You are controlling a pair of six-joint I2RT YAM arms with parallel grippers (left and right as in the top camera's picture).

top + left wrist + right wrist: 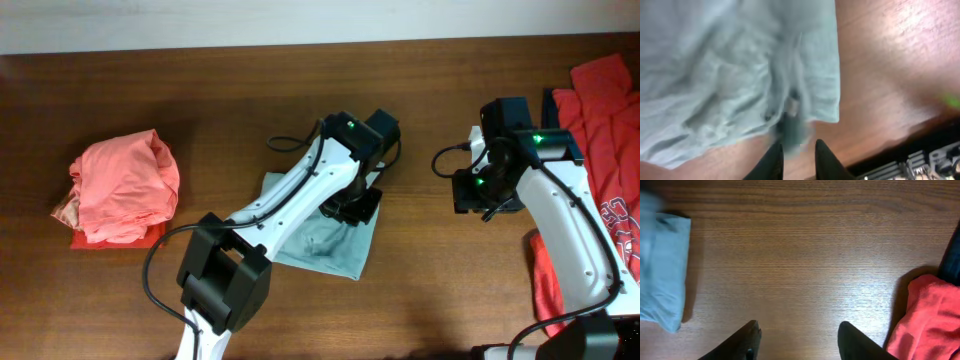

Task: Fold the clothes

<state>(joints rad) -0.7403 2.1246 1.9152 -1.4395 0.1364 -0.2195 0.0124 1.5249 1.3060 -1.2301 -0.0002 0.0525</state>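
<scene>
- Far left of the pale grey-blue T-shirt (338, 250), and well apart from it, we see a coral-red bundle (125, 185) heaped on the worktop (220, 90).
- The pale grey-blue T-shirt itself lies near the middle of the worktop. It is folded into a compact, rumpled rectangle and partly hidden beneath the left arm (290, 200).
- The left gripper (797, 146) hangs over the far right part of this T-shirt. Its fingers are narrowly parted, with wood showing between them and the hem below their tips. They do not touch the cloth.
- To the right of the T-shirt, and clear of it, the right gripper (799, 330) hangs over wood. Its fingers are half open with nothing between them.
- Farthest right of the T-shirt, coral-red shirts (600, 120) lie spread at the worktop's edge. We note white print (625, 215) on one.
</scene>
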